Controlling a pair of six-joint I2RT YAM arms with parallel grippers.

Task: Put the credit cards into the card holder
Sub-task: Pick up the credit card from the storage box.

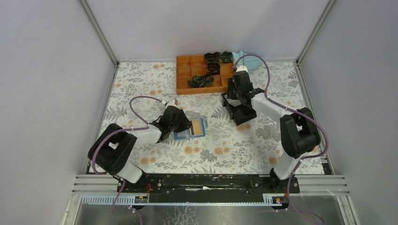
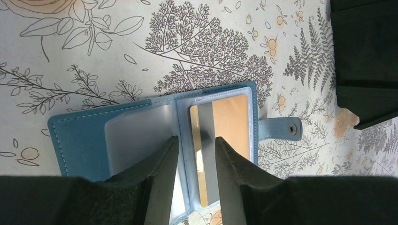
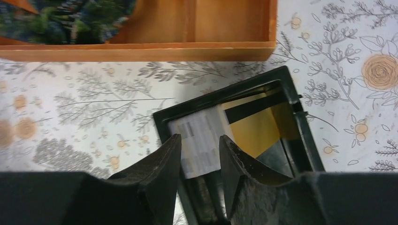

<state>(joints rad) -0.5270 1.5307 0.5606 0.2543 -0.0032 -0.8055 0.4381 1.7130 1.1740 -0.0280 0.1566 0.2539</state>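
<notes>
**Overhead, two grippers hang open over wallet and box**

Spread flat on the flowered table [image 2: 94, 61], the blue card holder [image 2: 80, 136] lies left of centre, its clasp tab [image 2: 281, 127] pointing away from the fold. A tan-orange credit card [image 2: 230, 122] with a grey stripe sits in the clear sleeve on the clasp side. The left gripper [image 2: 196, 140] is over the fold, fingers parted and holding nothing; whether the tips touch the sleeve cannot be told. Well apart to the right, the right gripper [image 3: 199, 138] is also released, poised above a black box [image 3: 220, 95] just in front of the orange tray [image 3: 141, 51]. Inside the box lie a pale grey card [image 3: 197, 126] and a yellow card [image 3: 256, 129].
</notes>
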